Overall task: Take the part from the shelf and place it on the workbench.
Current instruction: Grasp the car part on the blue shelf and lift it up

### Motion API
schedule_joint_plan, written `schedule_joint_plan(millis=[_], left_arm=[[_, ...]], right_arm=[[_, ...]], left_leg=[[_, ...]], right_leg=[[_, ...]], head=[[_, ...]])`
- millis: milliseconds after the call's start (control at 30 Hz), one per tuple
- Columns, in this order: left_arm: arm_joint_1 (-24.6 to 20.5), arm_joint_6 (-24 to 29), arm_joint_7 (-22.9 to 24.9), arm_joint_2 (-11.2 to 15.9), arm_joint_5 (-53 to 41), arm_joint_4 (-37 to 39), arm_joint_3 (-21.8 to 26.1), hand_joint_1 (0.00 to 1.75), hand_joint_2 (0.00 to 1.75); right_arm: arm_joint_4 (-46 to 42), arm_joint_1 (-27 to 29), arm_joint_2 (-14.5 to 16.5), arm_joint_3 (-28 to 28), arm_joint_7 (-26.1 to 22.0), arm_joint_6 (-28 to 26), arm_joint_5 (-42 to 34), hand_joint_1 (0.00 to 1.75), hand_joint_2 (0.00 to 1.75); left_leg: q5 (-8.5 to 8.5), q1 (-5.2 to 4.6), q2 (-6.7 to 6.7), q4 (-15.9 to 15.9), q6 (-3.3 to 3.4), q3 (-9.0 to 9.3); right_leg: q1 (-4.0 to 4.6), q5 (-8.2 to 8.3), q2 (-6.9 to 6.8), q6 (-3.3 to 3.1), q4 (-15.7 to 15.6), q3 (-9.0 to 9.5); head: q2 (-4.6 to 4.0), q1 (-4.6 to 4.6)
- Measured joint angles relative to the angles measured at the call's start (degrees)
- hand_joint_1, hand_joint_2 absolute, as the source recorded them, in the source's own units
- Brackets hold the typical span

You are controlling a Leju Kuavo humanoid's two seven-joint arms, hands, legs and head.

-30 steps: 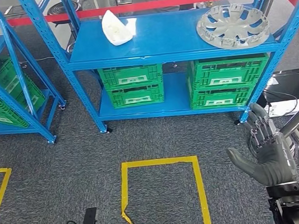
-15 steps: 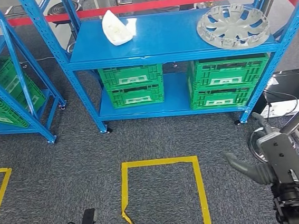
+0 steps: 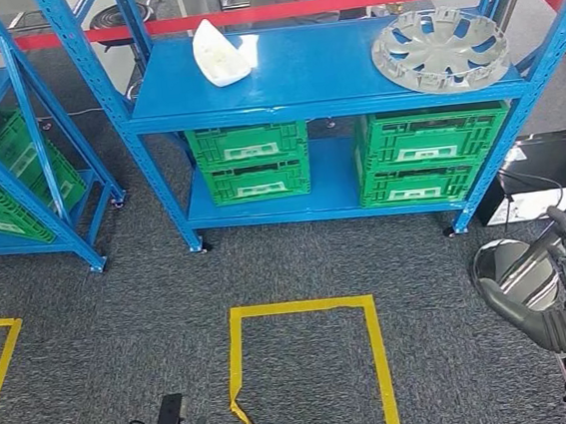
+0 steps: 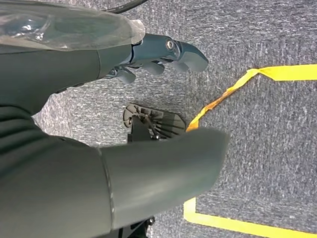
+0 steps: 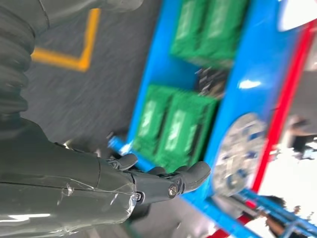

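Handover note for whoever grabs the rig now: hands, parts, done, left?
Right hand: empty, fingers apart, raised beside the blue shelf, short of it.
Left hand: empty, hanging low over the carpet near the yellow tape square.
Parts: grey wheel cover at the right end of the top shelf; white part toward its left.
Done: nothing picked.
Left: reach, grasp a part, carry it to the workbench.

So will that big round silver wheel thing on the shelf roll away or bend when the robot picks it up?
The wheel cover lies flat, so it probably won't roll. It looks like thin moulded plastic with cut-outs: likely light, fairly stiff.
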Motion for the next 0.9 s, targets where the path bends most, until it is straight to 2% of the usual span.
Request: schedule_joint_plan(millis=[167, 233, 600, 900], left_arm=[[-0.1, 0.0, 0.4, -0.1, -0.2, 0.0, 0.0, 0.0, 0.0], [-0.1, 0.0, 0.4, -0.2, -0.2, 0.0, 0.0, 0.0, 0.0], [-0.1, 0.0, 0.5, -0.3, -0.2, 0.0, 0.0, 0.0, 0.0], [0.0, 0.0, 0.5, -0.3, -0.1, 0.0, 0.0, 0.0, 0.0]], right_arm=[[-0.3, 0.0, 0.1, 0.0, -8.0, -2.2, -7.8, 0.0, 1.75], [-0.5, 0.0, 0.1, -0.1, -9.9, -2.4, -9.3, 0.0, 1.75], [-1.7, 0.0, 0.5, -0.3, -13.6, -2.6, -10.9, 0.0, 1.75], [-3.0, 0.0, 1.2, -0.3, -13.9, -1.8, -10.9, 0.0, 1.75]], left_leg=[[0.0, 0.0, 0.0, 0.0, 0.0, 0.0], [0.0, -0.01, 0.0, 0.0, 0.0, 0.0], [0.0, -0.02, 0.0, 0.0, 0.0, -0.01], [0.0, -0.01, 0.0, 0.0, 0.0, -0.01]], right_leg=[[0.01, 0.0, 0.0, 0.0, 0.0, 0.01], [0.01, 0.0, 0.0, 0.0, 0.0, 0.01], [0.0, 0.0, 0.0, 0.0, 0.0, 0.01], [0.01, 0.0, 0.0, 0.0, 0.0, 0.01]], head=[[0.0, 0.0], [-0.01, -0.01], [0.0, -0.01], [-0.01, -0.01]])
